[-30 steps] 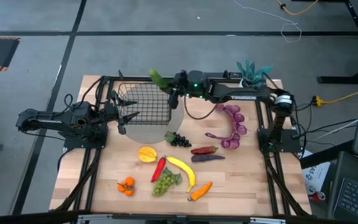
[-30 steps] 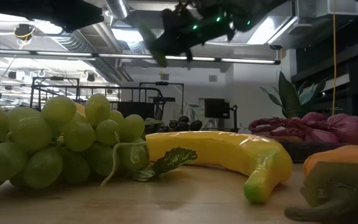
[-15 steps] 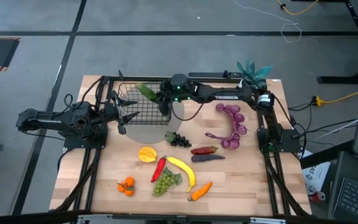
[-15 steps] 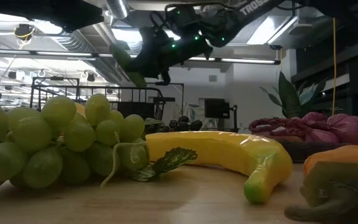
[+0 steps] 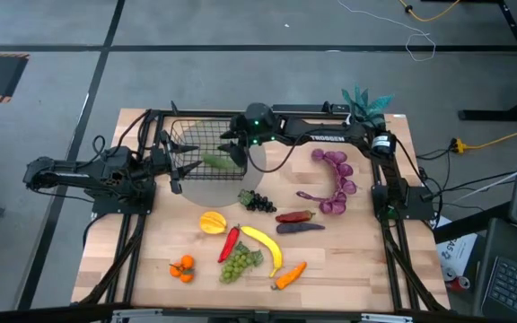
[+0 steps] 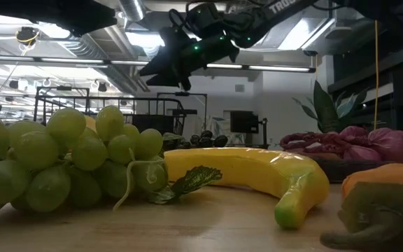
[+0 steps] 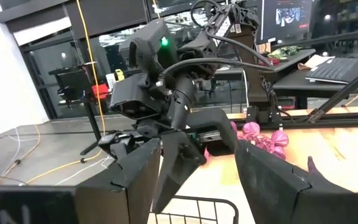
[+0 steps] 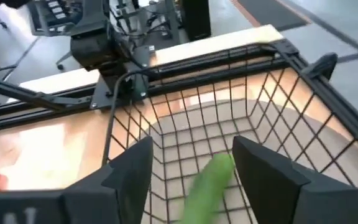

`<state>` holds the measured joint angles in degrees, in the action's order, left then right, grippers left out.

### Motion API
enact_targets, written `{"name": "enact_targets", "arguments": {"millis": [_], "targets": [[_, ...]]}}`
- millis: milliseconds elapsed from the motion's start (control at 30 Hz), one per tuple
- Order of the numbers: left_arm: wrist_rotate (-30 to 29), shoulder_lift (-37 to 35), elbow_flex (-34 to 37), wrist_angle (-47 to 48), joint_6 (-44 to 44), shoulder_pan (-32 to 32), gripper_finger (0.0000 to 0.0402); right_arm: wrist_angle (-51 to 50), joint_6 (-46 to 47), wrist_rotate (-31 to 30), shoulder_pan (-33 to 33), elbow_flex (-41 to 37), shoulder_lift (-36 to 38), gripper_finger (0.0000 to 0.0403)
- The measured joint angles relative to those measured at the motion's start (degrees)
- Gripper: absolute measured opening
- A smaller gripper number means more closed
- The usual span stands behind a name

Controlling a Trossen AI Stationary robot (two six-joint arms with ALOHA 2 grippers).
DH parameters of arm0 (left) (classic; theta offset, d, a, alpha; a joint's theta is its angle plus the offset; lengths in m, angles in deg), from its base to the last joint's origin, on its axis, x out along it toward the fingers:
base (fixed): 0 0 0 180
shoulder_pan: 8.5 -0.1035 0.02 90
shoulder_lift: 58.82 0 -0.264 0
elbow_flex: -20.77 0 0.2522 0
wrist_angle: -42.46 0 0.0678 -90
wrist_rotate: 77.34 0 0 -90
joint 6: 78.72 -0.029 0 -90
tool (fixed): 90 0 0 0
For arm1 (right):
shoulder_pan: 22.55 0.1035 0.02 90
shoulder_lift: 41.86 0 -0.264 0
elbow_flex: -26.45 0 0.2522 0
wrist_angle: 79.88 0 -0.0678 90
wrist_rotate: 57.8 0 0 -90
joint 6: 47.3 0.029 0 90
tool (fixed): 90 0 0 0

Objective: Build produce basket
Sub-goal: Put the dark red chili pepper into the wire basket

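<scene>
Cucumber (image 8: pixel 209 180) seemingly loose over basket (image 8: pixel 272 118)

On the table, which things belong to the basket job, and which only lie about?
Job: basket; cucumber in it, below the open right gripper; banana; green grapes; dark grapes; chili; carrot; oranges.
Lying about: teal plant; left gripper, waiting by the basket.
</scene>
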<state>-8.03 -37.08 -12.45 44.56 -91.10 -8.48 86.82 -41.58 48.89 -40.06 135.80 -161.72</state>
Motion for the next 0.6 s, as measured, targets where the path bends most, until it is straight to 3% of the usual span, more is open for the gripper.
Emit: {"name": "enact_targets", "arguments": {"millis": [100,300,500,600], "targets": [[0.0,0.0,0.0,0.0,0.0,0.0,0.0204,-5.5,0.0,0.0,-1.1,2.7,0.2,0.0236],[-0.1,0.0,0.0,0.0,0.2,0.0,0.0204,-28.7,-3.5,-1.0,-3.2,12.9,2.1,0.0231],[-1.4,-0.1,0.0,0.0,0.2,0.0,0.0204,-53.5,-9.5,-7.0,-3.3,22.0,3.1,0.0223],[-2.3,0.0,0.0,0.0,0.3,0.0,0.0204,-62.7,-8.8,-8.3,-3.3,23.0,3.2,0.0222]]}}
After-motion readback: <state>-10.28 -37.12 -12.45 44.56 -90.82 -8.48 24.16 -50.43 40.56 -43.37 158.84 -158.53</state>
